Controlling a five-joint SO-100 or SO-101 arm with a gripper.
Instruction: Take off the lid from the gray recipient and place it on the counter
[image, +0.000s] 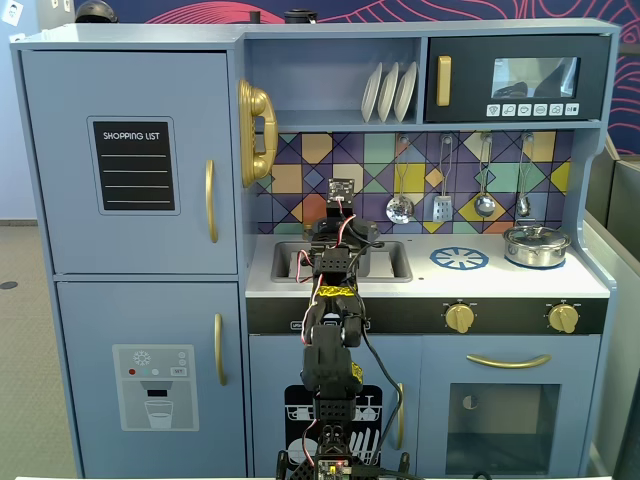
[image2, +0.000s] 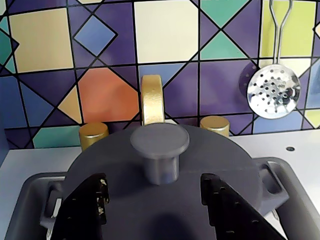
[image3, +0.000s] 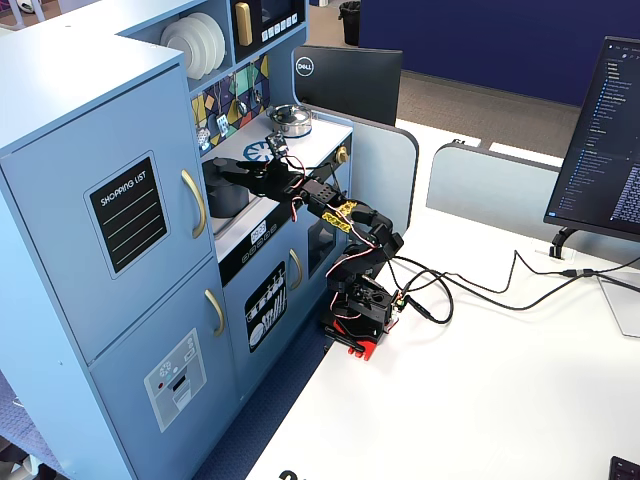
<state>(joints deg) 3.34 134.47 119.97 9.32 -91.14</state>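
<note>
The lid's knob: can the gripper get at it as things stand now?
Probably yes. In the wrist view the gripper hangs over the lid with open jaws, one on each side of the knob, and nothing lies between them.

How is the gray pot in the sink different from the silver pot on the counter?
The gray pot is matte and dark; the silver pot is shiny. The gray pot sits in the sink under the gripper; the silver pot stands on the counter, at the right in a fixed view. Both have lids on.
</note>
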